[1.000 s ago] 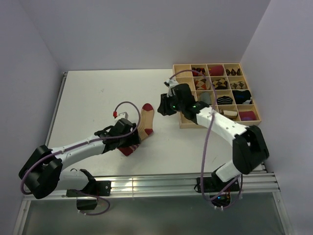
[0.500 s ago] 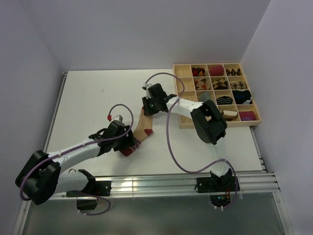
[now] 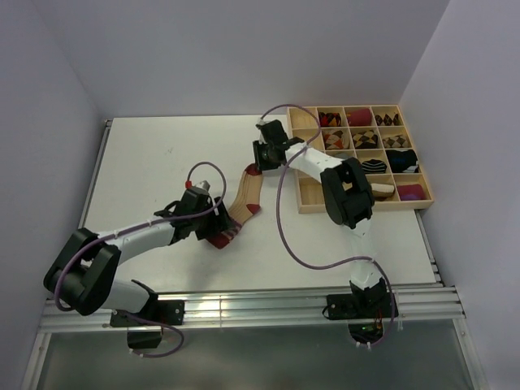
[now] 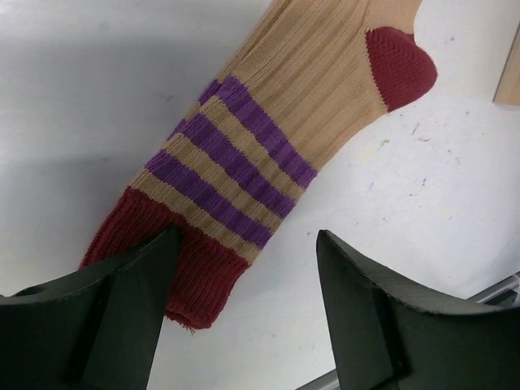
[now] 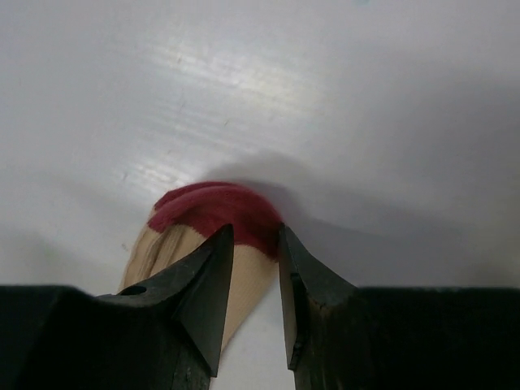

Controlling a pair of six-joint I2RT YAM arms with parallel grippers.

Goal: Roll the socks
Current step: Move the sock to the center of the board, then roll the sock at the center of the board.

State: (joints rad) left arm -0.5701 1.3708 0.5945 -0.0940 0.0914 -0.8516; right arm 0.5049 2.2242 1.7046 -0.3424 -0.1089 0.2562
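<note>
Holds the right gripper part open at the toe of the beige sock (image 3: 244, 197). Holds the left gripper (image 4: 248, 236) spread over its red cuff.

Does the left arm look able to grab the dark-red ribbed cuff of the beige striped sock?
Probably yes: the open left tool hangs right over the dark-red cuff, nothing lying between.

No text, label, brand or number can be read in any view.
</note>
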